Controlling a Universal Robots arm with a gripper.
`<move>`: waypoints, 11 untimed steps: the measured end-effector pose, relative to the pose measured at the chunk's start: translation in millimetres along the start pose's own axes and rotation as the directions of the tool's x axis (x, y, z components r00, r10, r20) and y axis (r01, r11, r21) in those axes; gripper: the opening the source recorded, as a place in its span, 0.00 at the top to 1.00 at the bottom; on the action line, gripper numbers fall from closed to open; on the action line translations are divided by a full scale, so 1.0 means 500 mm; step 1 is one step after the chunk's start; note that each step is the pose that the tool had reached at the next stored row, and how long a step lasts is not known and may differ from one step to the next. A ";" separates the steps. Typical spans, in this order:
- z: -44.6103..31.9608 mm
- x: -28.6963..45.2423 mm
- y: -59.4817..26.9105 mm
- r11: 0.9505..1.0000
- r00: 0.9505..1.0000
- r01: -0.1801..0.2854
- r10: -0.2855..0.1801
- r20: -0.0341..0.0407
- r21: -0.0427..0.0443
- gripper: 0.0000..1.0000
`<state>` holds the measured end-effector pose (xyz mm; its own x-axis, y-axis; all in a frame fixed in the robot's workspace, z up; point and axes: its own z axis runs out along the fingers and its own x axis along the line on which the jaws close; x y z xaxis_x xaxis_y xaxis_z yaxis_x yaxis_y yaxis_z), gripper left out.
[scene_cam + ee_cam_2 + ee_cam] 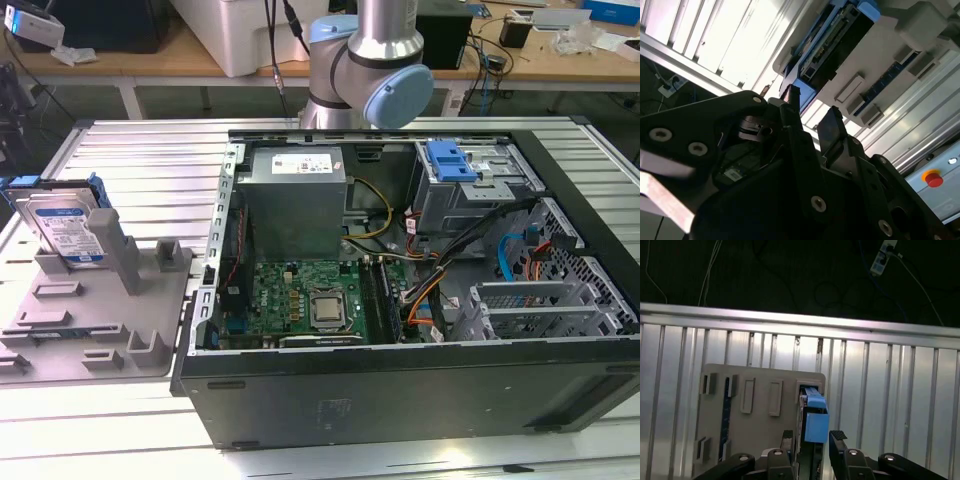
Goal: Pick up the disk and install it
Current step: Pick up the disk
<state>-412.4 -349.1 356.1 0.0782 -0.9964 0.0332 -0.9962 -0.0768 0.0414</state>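
The disk was pictured standing on edge, tilted slightly back, in a slot of a moulded grey plastic holder at the exterior view's left. The holder was set on a ribbed aluminium table. The flat, rectangular silver body was framed by a blue plastic carrier and faced with a white-and-blue label, whose print could not be made out.

Close by, toward the exterior view's right, a black computer case was laid open on its side. A green motherboard, a boxy grey power supply and a grey metal drive cage topped by a blue plastic latch were exposed inside. The silver-and-pale-blue robot arm was seen behind the case.

In the first wrist view the gripper was shown released, with nothing grasped. Its matte black fingers were spread, and the disk's blue edge was framed between them. In the second wrist view its bolted black links were seen before the holder, and a red button was visible nearby.
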 end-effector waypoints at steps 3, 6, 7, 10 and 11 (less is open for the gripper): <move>0.003 0.001 -0.001 1.000 1.000 -0.014 0.014 0.001 0.000 0.58; 0.009 0.001 -0.001 0.999 0.999 -0.036 0.036 0.001 -0.001 0.58; 0.010 0.001 -0.001 0.999 0.999 -0.041 0.041 0.002 -0.002 0.58; 0.013 0.001 -0.001 0.999 0.999 -0.050 0.050 0.003 -0.002 0.58; 0.014 0.001 -0.001 0.999 0.999 -0.051 0.051 0.004 -0.002 0.58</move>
<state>-411.9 -349.7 349.3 0.0267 -0.9992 0.0312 -0.9988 -0.0254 0.0414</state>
